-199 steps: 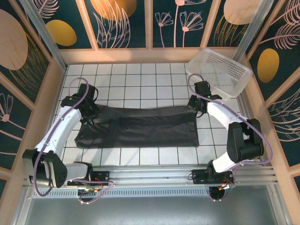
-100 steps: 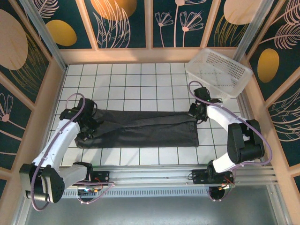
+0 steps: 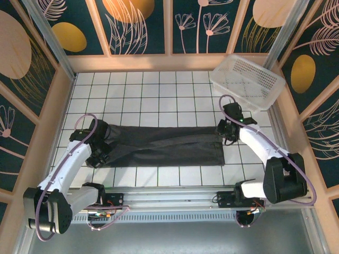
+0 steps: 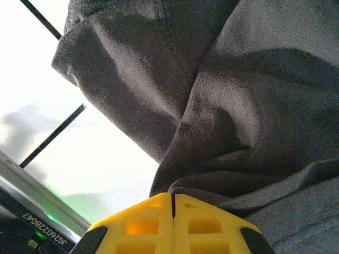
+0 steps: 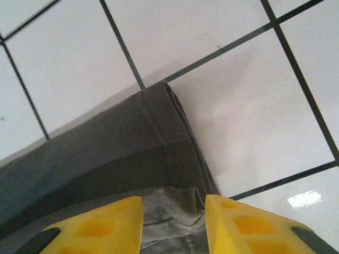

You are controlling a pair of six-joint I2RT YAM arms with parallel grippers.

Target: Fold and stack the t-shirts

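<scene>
White square tiles with dark grout form the worktop [image 3: 159, 90], enclosed by wood-framed wall panels [image 3: 140, 26] printed with pale botanical motifs on dark blue. One dark charcoal t-shirt [image 3: 164, 145] lies across the middle of the worktop as a long band running left to right, its far portion laid over the near portion so that a diagonal crease crosses the cloth. The left end effector [image 3: 99, 152] sits at the band's left end. In the left wrist view its yellow fingers [image 4: 143, 225] meet along a thin seam, and a fold of the grey fabric is pinched at their tips. The right end effector [image 3: 225, 132] sits at the band's far right corner. In the right wrist view its two yellow fingers stand apart, with a rumpled edge of the cloth lying loose in the gap between them and a rolled hem resting on the tiles just beyond. A white perforated basket [image 3: 246, 79] stands tilted in the far right corner, apart from the garment.
</scene>
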